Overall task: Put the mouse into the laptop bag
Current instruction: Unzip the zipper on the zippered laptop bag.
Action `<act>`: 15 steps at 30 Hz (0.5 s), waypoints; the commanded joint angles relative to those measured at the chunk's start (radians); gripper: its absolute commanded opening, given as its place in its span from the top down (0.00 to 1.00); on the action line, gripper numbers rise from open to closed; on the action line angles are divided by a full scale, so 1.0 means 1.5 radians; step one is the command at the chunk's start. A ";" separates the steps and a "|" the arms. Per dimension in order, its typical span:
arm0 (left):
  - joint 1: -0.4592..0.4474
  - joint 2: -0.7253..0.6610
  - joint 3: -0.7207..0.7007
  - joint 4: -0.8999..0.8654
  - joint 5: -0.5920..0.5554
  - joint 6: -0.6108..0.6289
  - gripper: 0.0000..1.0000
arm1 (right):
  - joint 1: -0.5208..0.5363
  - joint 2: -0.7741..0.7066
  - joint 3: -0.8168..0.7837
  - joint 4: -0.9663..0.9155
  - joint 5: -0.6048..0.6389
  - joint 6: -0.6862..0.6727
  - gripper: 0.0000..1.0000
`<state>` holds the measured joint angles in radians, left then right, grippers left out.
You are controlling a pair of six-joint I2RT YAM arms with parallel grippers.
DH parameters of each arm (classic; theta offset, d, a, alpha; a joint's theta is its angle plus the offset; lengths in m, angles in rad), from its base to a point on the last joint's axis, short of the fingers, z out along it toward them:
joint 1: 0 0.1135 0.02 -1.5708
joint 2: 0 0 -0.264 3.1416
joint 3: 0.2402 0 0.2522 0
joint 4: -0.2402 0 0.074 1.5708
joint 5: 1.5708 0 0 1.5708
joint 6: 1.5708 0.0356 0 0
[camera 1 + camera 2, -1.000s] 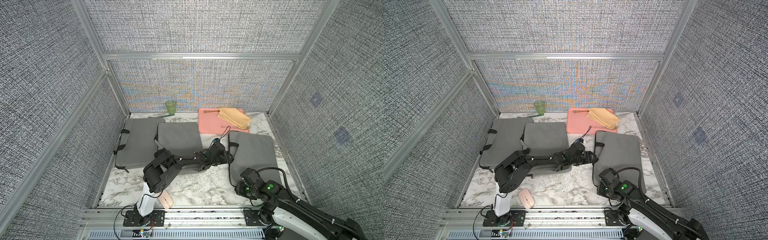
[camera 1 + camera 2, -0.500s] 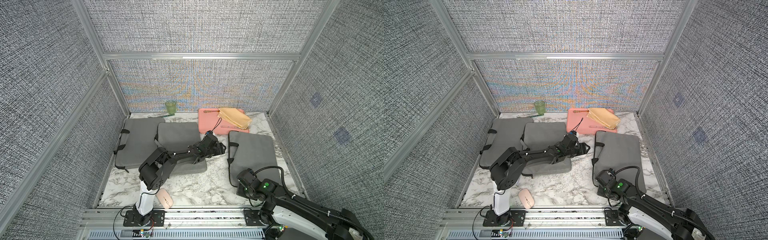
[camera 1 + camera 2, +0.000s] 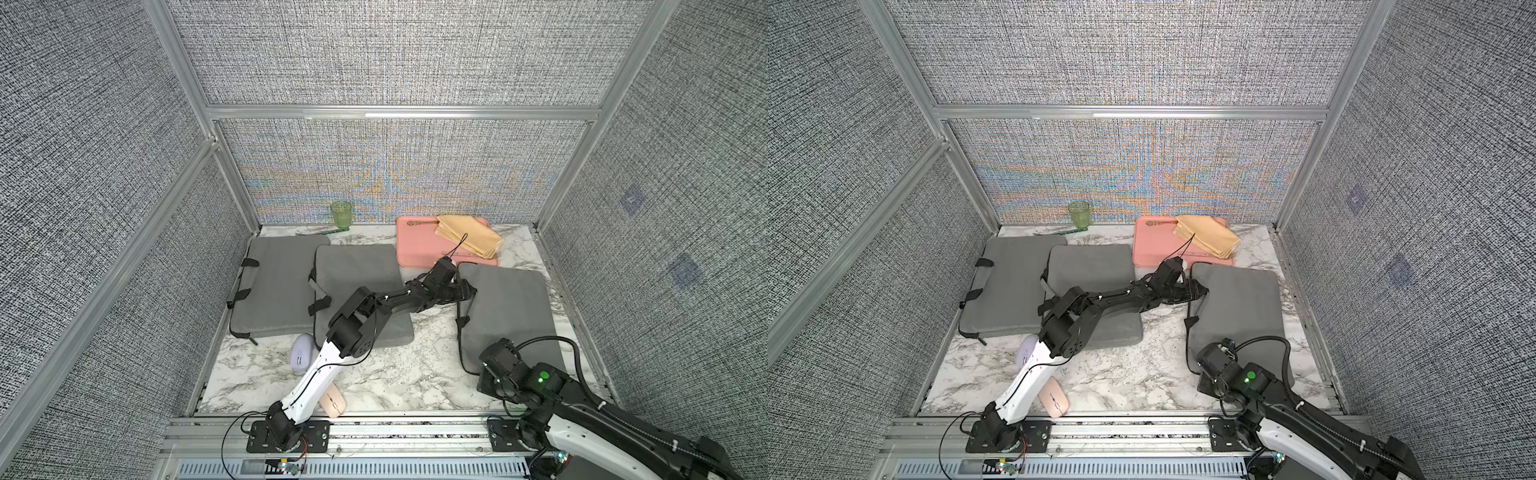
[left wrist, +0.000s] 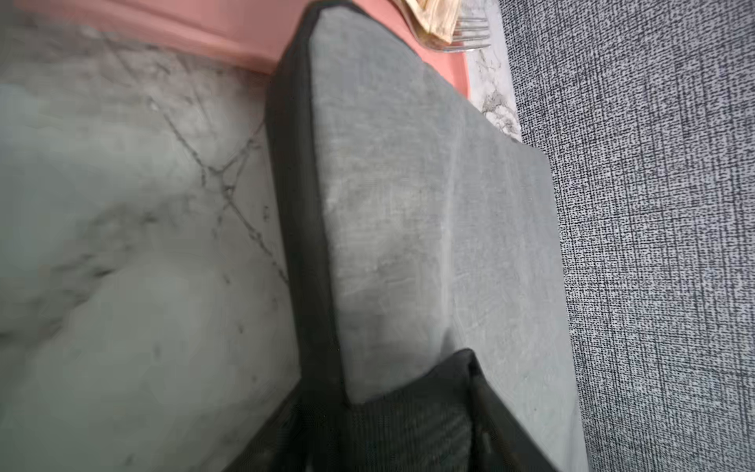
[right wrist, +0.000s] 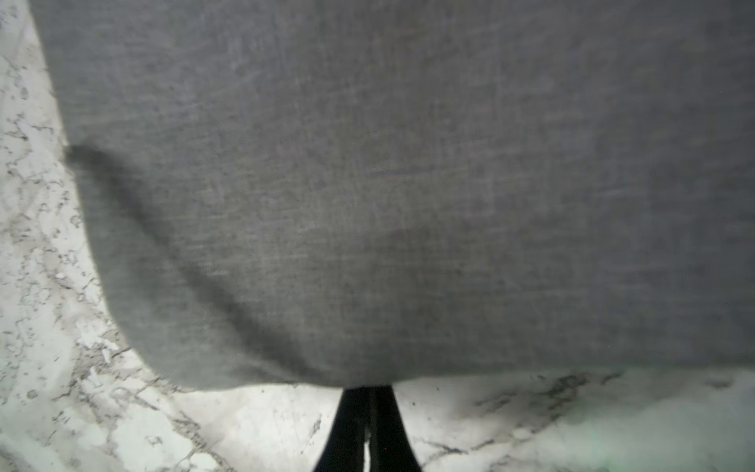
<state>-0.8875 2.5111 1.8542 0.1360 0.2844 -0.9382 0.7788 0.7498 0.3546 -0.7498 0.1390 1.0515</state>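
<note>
Two mice lie on the marble near the front left: a lilac mouse (image 3: 301,353) (image 3: 1026,350) and a pink mouse (image 3: 332,401) (image 3: 1054,397), both partly behind my left arm. Three grey laptop bags lie flat; the right laptop bag (image 3: 509,316) (image 3: 1237,307) (image 4: 392,196) (image 5: 408,184) has both grippers at it. My left gripper (image 3: 466,291) (image 3: 1200,289) (image 4: 339,398) straddles its dark left edge near the far corner, one finger over the top fabric, jaws partly open at that edge. My right gripper (image 5: 369,390) is shut, tips at the bag's near edge.
The middle bag (image 3: 357,286) overlaps the left bag (image 3: 274,286). A pink tray (image 3: 419,249) with a folded yellow cloth (image 3: 469,237) sits at the back right, touching the right bag's far edge. A green cup (image 3: 341,214) stands by the back wall.
My left gripper moved back along the right bag's left edge and its jaws stayed partly open. The right gripper closed and stayed near the bag's front corner.
</note>
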 commanded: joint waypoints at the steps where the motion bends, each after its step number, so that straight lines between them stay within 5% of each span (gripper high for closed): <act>1: 0.000 -0.001 -0.027 0.030 0.008 -0.038 1.00 | 0.016 0.032 0.011 0.053 -0.029 -0.016 1.00; 8: -0.003 -0.110 -0.190 0.121 -0.095 -0.060 1.00 | 0.155 0.172 0.068 0.177 0.000 0.038 1.00; 15: -0.023 -0.201 -0.365 0.235 -0.208 -0.113 1.00 | 0.164 0.263 0.140 0.196 0.056 0.055 1.00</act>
<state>-0.9020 2.2509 1.3804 0.3908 0.0658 -1.0584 1.0332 1.1290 0.5323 -0.5171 0.1230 1.1141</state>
